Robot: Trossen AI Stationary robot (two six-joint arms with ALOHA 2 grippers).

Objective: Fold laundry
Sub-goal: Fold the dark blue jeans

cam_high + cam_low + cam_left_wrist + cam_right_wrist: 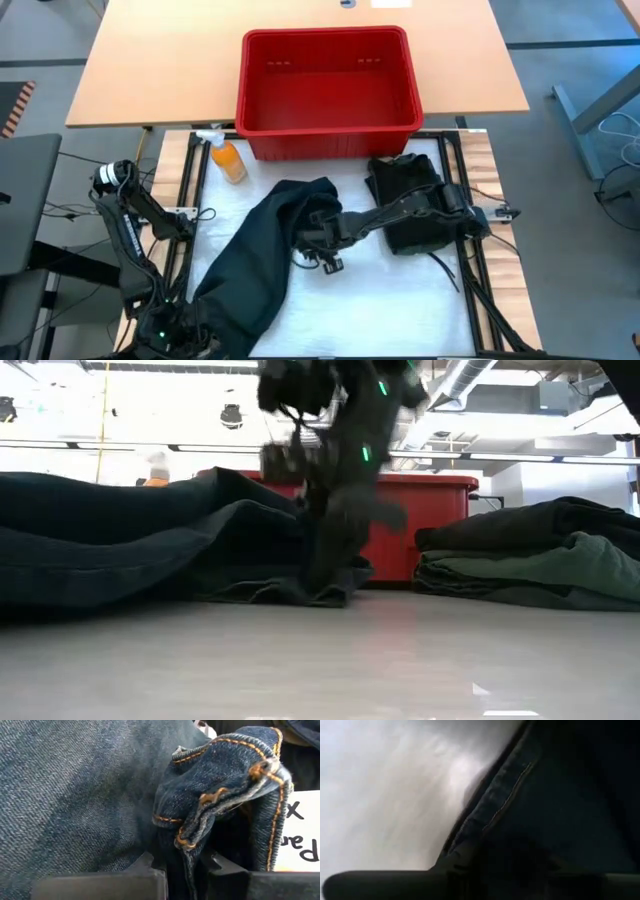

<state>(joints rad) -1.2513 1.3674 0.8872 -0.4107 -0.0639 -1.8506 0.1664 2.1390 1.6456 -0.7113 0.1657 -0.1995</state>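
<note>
On the counter: I am seeing dark jeans (255,265) lying mid-counter, folded garments (410,200) beside.
Left claw (182,870): clenching the jeans' waistband.
Right claw (322,240): I cannot tell.
Writing: partial, unreadable.

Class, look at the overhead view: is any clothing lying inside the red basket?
No: the red basket shows only its bare red floor, while the dark jeans and folded stack lie on the table below it.

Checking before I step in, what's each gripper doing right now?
Left gripper: shut on the jeans, pinching a stitched edge.
Right gripper: over the jeans; open or shut cannot be told.
</note>
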